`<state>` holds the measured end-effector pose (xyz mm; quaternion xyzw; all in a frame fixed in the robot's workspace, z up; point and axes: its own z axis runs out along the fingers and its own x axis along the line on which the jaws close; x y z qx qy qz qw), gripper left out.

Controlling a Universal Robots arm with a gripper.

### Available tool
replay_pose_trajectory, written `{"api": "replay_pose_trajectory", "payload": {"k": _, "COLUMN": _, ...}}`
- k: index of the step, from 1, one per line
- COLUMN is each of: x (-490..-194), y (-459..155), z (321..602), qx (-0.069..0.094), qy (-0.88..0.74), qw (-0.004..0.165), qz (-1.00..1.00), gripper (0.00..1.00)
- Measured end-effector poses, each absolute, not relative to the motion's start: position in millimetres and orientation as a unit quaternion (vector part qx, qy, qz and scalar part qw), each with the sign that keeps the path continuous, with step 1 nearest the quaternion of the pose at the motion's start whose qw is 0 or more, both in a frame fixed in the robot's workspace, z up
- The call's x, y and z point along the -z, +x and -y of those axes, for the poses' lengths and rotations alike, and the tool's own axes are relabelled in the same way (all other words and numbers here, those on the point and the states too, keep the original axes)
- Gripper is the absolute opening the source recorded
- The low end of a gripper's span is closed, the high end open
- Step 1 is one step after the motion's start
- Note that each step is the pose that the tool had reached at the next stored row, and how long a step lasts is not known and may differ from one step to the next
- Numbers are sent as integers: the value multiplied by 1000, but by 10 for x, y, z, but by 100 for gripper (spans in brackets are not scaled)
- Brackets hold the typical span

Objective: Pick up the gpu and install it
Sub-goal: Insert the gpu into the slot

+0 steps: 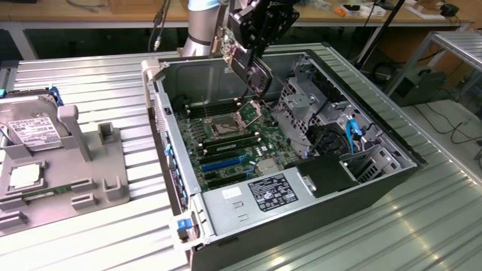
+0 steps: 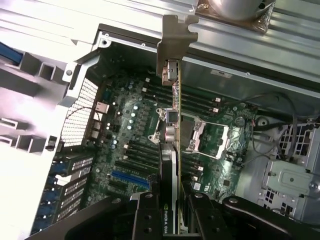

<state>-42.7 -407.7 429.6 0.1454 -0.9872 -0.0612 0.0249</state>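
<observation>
Above the open computer case (image 1: 167, 141), the gpu (image 1: 256, 76) is held edge-down, clamped between the fingers of the gripper (image 2: 171, 212), with its silver bracket (image 2: 176, 40) at the far end. Pickup is judged done. Installation is not, since the card hangs clear of the motherboard (image 2: 135, 125) and is seated in no slot. The blue expansion slot (image 2: 127, 177) lies uncovered below.

This looks like a robotics lab or workshop. A robot arm (image 1: 202, 25) carries the claw (image 1: 252, 65). Below the claw, an open PC case (image 1: 301, 231) lies on a ribbed metal table (image 1: 421, 226) with its motherboard (image 1: 260, 149) bare. Well off to the claw's side, a grey jig (image 1: 90, 169) holds a hard drive (image 1: 34, 132). Behind the claw run wooden benches (image 1: 75, 14), and cables (image 1: 444, 121) trail on the floor.
</observation>
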Motion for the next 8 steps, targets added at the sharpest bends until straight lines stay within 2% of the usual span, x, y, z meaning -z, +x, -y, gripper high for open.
{"api": "replay_pose_trajectory", "payload": {"k": 8, "x": -4296, "y": -427, "z": 4077, "qx": 53, "qy": 200, "qw": 26, "qz": 978, "gripper": 27}}
